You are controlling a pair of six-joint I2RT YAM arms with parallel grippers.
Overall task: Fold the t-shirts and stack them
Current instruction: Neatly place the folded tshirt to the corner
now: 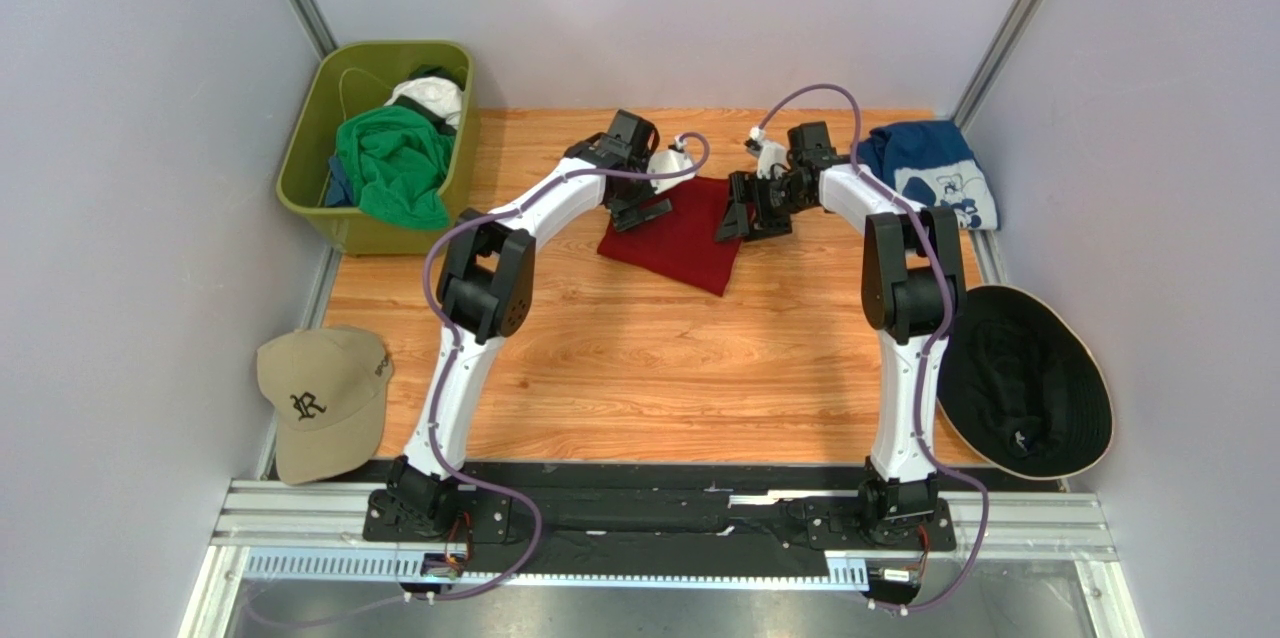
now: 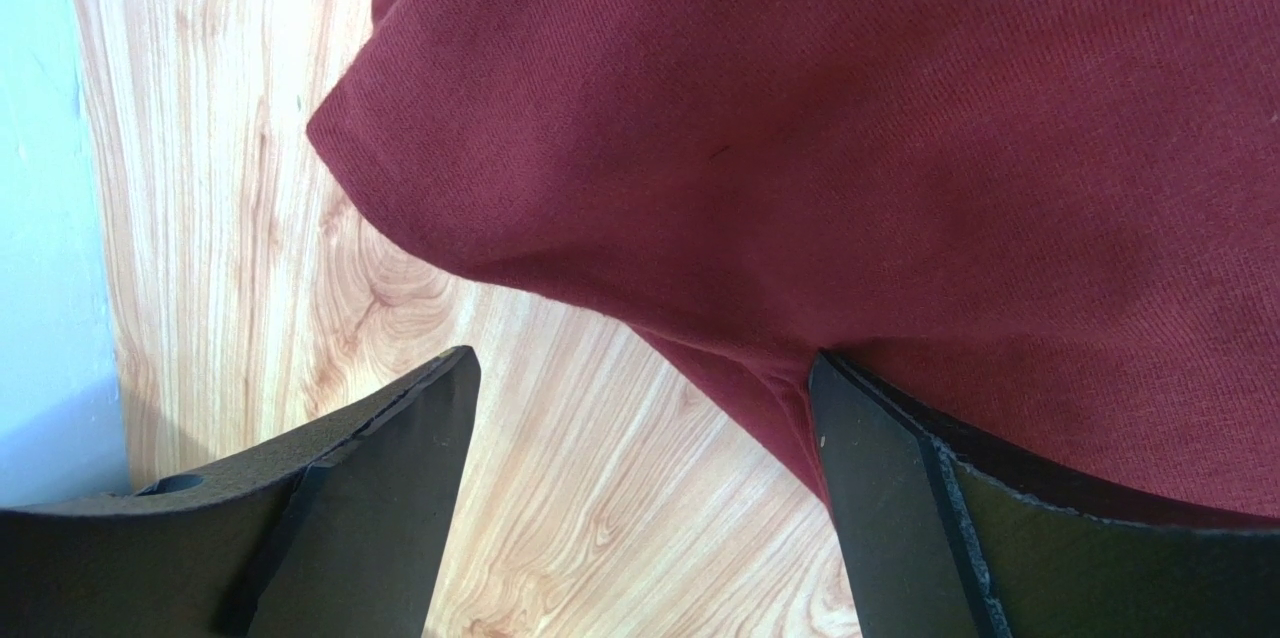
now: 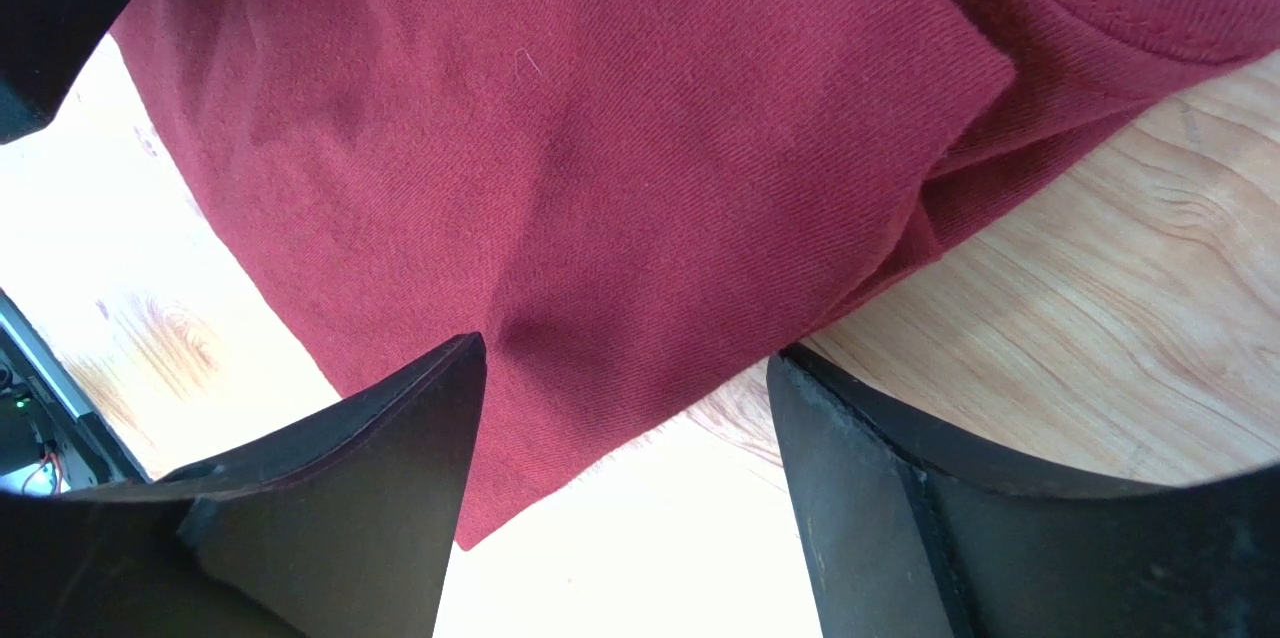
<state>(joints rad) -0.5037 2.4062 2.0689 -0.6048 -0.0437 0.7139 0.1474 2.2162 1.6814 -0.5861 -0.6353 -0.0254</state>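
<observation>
Dark red t-shirt (image 2: 842,113) looks soft, light and floppy, so I'd pinch its folded edges; left gripper (image 2: 642,368) and right gripper (image 3: 631,353) both spread wide, gripping nothing.

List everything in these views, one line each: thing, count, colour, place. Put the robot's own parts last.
dark red t-shirt: one, dark red, far middle of the table
navy t-shirt: one, navy with white print, far right corner
green t-shirt: one, bright green, in the bin
white cloth: one, white, in the bin behind the green t-shirt
bin: one, olive green, far left corner
cap: one, tan, left edge, near side
hat: one, black, right edge, near side
table: one, light wood
left end effector: one, black fingers, open, at the dark red t-shirt's left edge
right end effector: one, black fingers, open, at its right edge
</observation>
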